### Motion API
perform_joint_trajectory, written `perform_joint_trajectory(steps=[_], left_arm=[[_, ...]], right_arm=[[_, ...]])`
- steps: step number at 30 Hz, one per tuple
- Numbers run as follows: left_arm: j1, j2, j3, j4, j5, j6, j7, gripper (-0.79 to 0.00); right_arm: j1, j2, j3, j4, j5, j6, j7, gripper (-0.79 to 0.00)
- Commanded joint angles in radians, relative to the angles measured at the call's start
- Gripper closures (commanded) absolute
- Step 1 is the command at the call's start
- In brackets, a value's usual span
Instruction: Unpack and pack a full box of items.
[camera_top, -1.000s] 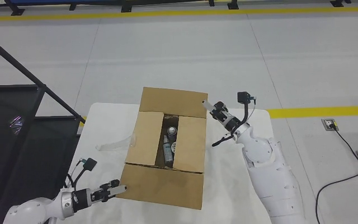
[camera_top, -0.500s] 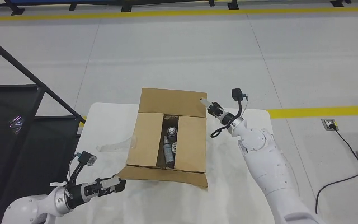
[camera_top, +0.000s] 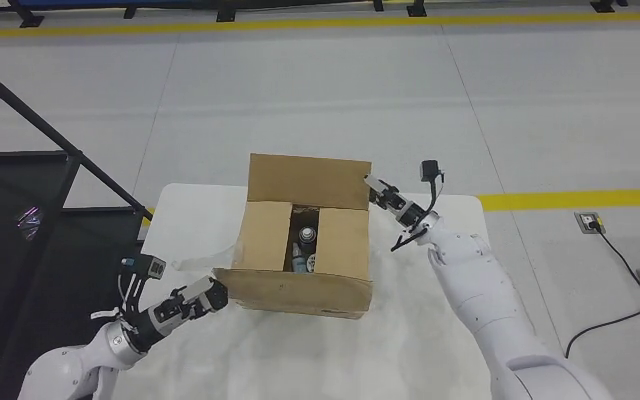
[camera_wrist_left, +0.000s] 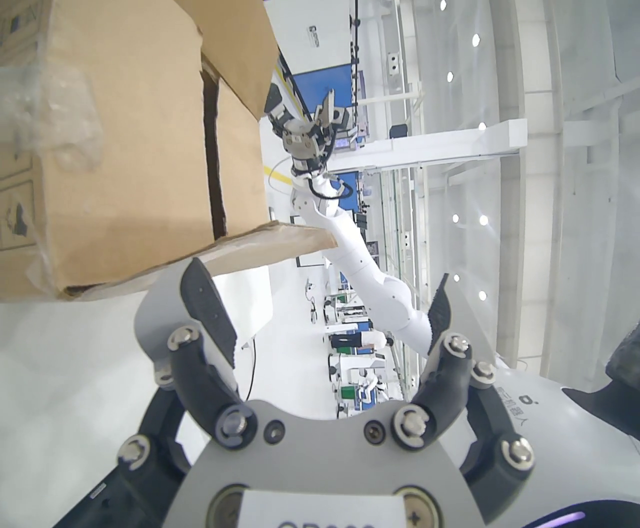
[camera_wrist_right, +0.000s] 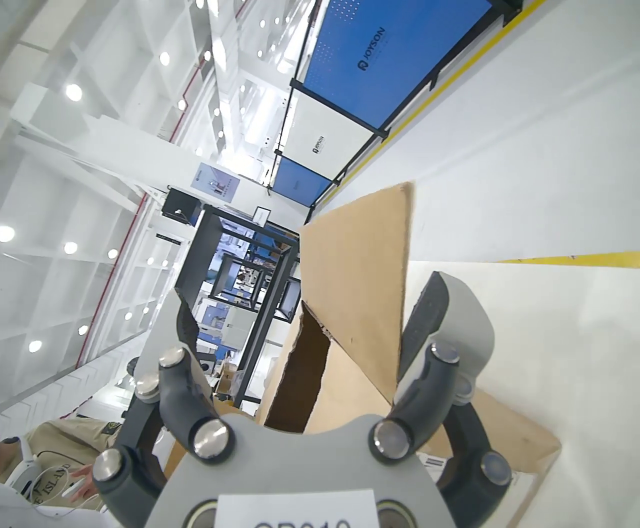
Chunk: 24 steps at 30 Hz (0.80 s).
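Up has come the near flap (camera_top: 300, 290) of the box (camera_top: 345, 245), which lay flat toward the robot a second ago. The left gripper (camera_wrist_left: 317, 282) has swung in to the box's near left corner. Its fingers are spread wide with nothing between them, just by that flap's edge. The right gripper (camera_wrist_right: 307, 290) sits at the box's far right corner, fingers apart on either side of the raised far flap (camera_top: 305, 180). The box stands on the table (camera_top: 190, 215), and cans (camera_top: 306, 240) show between its side flaps. Crumpled clear plastic (camera_top: 200, 262) lies by the box's left side.
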Motion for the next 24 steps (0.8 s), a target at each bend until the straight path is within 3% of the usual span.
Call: perform_joint_trajectory(steps=[1, 6, 12, 24], left_arm=[[-0.001, -0.002, 0.015, -0.005, 0.041, -0.015, 0.058, -0.785], [-0.002, -0.007, 0.052, -0.013, 0.107, -0.035, 0.175, -0.785], [-0.002, -0.012, 0.093, -0.019, 0.225, -0.081, 0.282, -0.785], [0.001, -0.017, 0.138, -0.014, 0.363, -0.092, 0.401, -0.785]], right_arm=[[-0.002, 0.003, 0.007, 0.006, 0.032, -0.043, 0.025, -0.785], [-0.018, 0.011, 0.023, -0.009, 0.125, -0.144, 0.107, -0.785], [-0.032, 0.022, 0.028, -0.06, 0.214, -0.144, 0.226, -0.785], [-0.133, 0.076, -0.081, -0.311, 0.294, -0.114, 0.257, -0.785]])
